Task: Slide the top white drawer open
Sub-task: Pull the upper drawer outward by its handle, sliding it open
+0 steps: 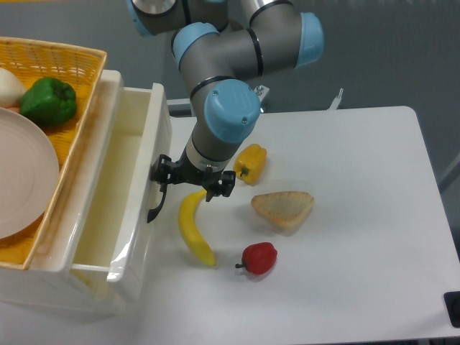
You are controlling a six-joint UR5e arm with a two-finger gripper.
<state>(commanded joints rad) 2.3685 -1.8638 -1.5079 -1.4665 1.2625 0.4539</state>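
The top white drawer [126,180] stands pulled out to the right from under the cabinet top, and its inside looks empty. Its black curved handle [154,207] hangs on the front face. My gripper [192,180] points down just right of the drawer front. Its jaws stand spread apart. The left finger [163,172] is by the handle's upper end, and I cannot tell if they touch. The right finger [225,184] is over the table. The lower white drawer is hidden.
A yellow wicker basket [79,54] on the cabinet holds a green pepper [47,100] and a white plate [21,180]. On the table lie a banana [195,231] right under my gripper, a yellow pepper [251,162], a bread slice [282,208] and a red pepper [260,257].
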